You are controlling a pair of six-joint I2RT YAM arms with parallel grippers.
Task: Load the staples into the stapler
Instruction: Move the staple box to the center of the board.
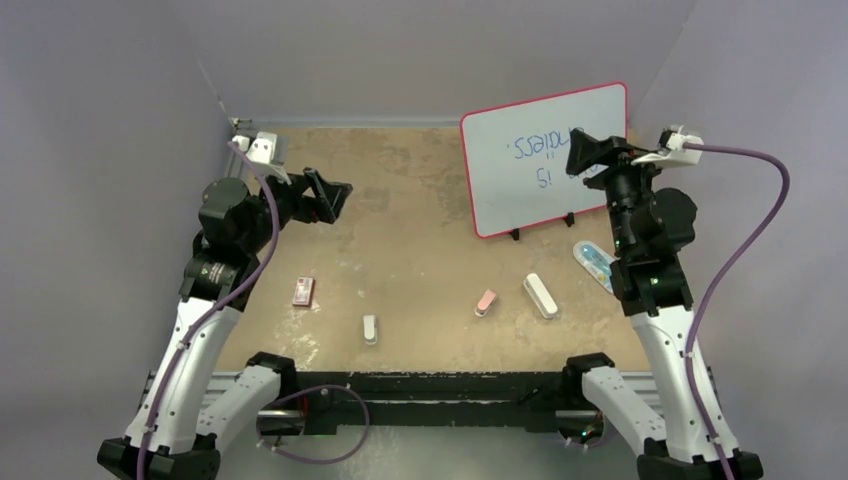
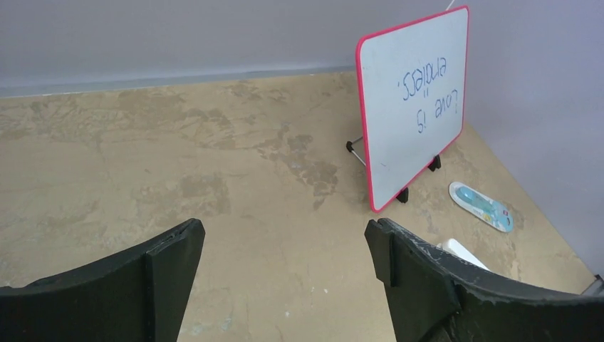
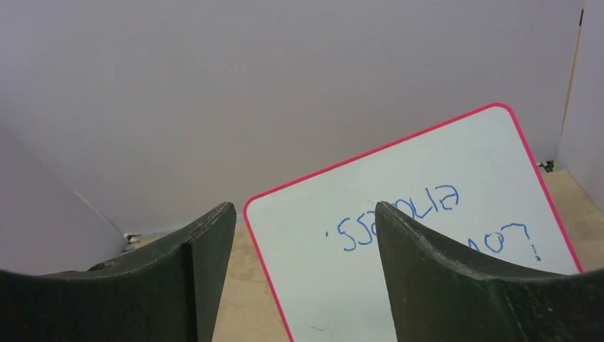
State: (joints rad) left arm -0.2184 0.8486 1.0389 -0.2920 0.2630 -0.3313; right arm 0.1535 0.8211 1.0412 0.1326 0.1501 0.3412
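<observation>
Both grippers hang raised with jaws apart, holding nothing: left gripper (image 1: pixel 333 198) at the far left, right gripper (image 1: pixel 588 155) before the whiteboard (image 1: pixel 545 160). Bare tan tabletop (image 1: pixel 420 230) lies open between them. Only the top view shows the red-pink staple box (image 1: pixel 304 291) lying near-left, well apart from the pink mini stapler (image 1: pixel 486 302); its contents cannot be made out. Grey walls close 3 sides.

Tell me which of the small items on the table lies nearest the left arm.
The red-pink box, alone on the left side; the grey-white item, the pink stapler and the white bar lie further right.
</observation>
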